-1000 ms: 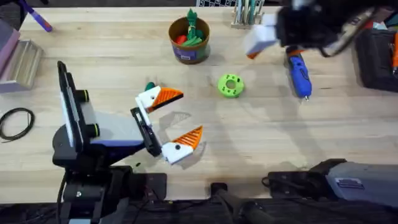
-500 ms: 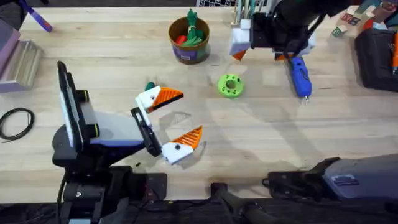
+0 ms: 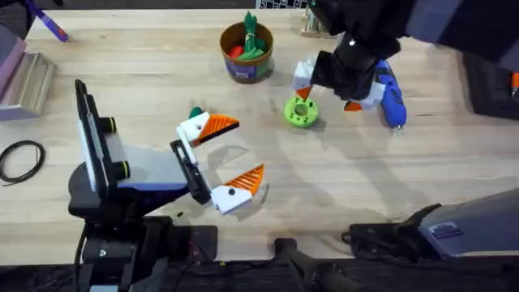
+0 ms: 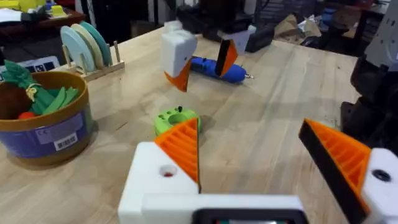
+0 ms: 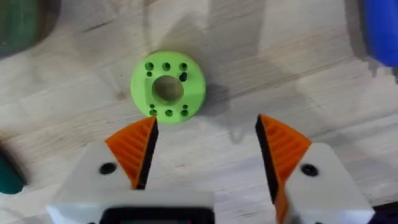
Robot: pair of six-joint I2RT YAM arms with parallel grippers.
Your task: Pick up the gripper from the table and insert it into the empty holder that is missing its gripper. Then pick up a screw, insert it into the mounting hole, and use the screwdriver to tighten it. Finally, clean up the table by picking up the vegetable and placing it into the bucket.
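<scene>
Overhead: the right claw (image 3: 328,88) hovers spread and empty over the green disc (image 3: 300,111), beside the screwdriver (image 3: 389,94). The left claw (image 3: 235,154) hovers spread and empty above the table (image 3: 146,65). The vegetable (image 3: 253,40) still lies on the table by the left claw; both claws carry two orange fingers, but one left finger still lacks its screw.

Left wrist: the right claw (image 4: 199,57) hangs above the disc (image 4: 176,118); the bucket (image 4: 37,124) is cut off.

Right wrist: a dark speck, possibly the screw, sits in the disc (image 5: 168,87); it is too small to tell.
</scene>
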